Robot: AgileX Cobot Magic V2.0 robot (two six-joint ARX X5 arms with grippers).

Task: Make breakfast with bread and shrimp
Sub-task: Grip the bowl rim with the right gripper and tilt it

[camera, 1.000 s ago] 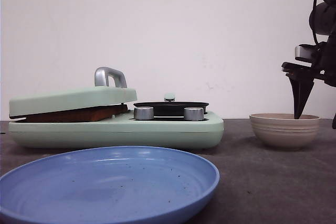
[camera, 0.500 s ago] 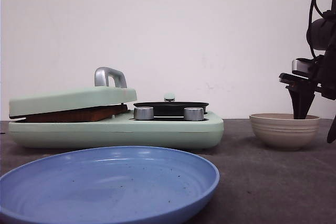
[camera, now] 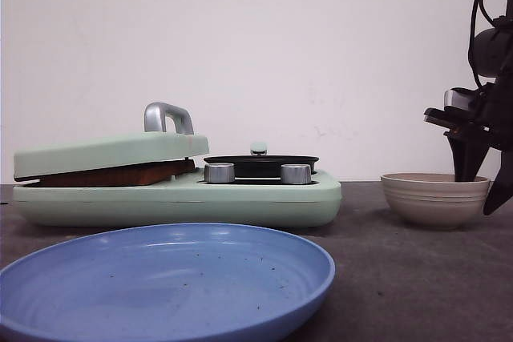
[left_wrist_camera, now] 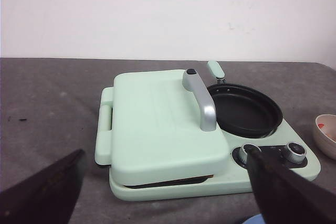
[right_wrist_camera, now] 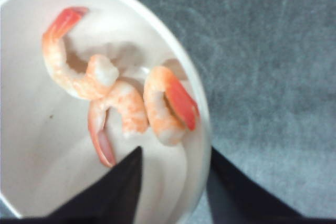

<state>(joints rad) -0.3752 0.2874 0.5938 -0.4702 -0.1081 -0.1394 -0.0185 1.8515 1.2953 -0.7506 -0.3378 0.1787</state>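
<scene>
Pink-orange shrimp [right_wrist_camera: 126,103], three curled pieces with red tails, lie clumped in the white inside of the bowl [right_wrist_camera: 31,145] in the right wrist view. The right gripper [right_wrist_camera: 173,182] has its two dark fingers [right_wrist_camera: 113,190] spread apart, straddling the bowl's rim: one tip sits inside the bowl just below the shrimp, the other outside over the grey table [right_wrist_camera: 273,77]. No shrimp is held between them. In the front view the same gripper [camera: 478,178] hangs at the right edge of the frame, one finger dipping into the beige ribbed bowl [camera: 434,198]. The mint-green cooker [camera: 176,194] fills the left and middle, its hinged lid [camera: 112,152] resting slightly tilted on a brown-edged slice of bread [camera: 120,175], with a black pan [camera: 260,164] and two silver knobs [camera: 219,172] to the right of it. A blue plate [camera: 160,286] takes up the lower left. In the left wrist view the left gripper [left_wrist_camera: 163,192] hovers with its fingers [left_wrist_camera: 44,192] wide apart, holding nothing.
</scene>
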